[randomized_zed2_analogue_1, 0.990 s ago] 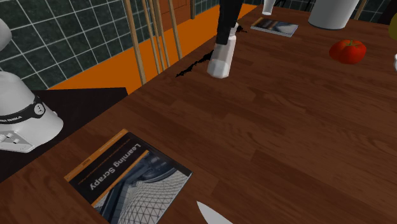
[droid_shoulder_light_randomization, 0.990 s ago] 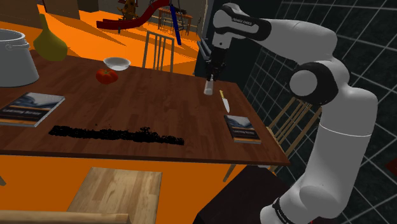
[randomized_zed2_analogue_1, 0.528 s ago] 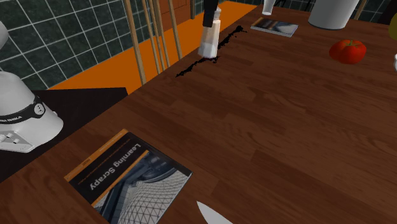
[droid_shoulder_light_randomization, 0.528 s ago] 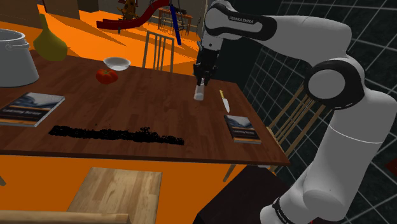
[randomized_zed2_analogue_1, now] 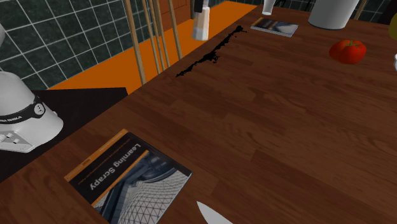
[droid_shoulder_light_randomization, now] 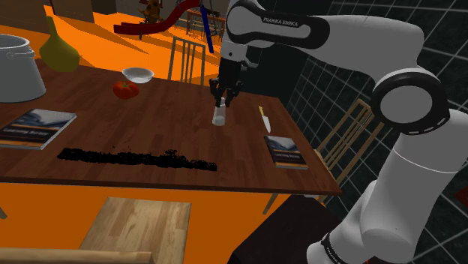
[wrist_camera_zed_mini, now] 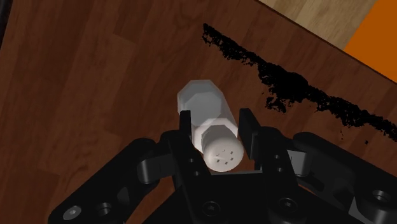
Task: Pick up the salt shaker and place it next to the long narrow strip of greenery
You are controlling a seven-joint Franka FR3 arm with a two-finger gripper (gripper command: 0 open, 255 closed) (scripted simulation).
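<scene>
A pale, whitish salt shaker (droid_shoulder_light_randomization: 219, 115) hangs above the wooden table (droid_shoulder_light_randomization: 172, 131), clasped near its cap by my black gripper (droid_shoulder_light_randomization: 220, 103), which is shut on it. In the wrist view the shaker (wrist_camera_zed_mini: 207, 118) sits between both fingers (wrist_camera_zed_mini: 186, 137), its perforated cap toward the camera. The long narrow strip of greenery (droid_shoulder_light_randomization: 135, 159) is drawn black and lies along the table's near edge in the shoulder view, below and left of the shaker. In the second exterior view the shaker (randomized_zed2_analogue_1: 201, 24) hangs above the strip (randomized_zed2_analogue_1: 210, 56).
On the table lie a knife (droid_shoulder_light_randomization: 264, 120), a book (droid_shoulder_light_randomization: 286, 152) near the stand side, a second book (droid_shoulder_light_randomization: 34, 127) at the shoulder view's left, a tomato (droid_shoulder_light_randomization: 125, 89), a bowl (droid_shoulder_light_randomization: 138, 73), a large pot (droid_shoulder_light_randomization: 16, 69) and a yellow gourd (droid_shoulder_light_randomization: 58, 51). A wooden chair (droid_shoulder_light_randomization: 135, 229) stands in front.
The gripper has carried the shaker leftward in the shoulder view, away from the knife and toward the strip; in the second exterior view it has moved up and left.
</scene>
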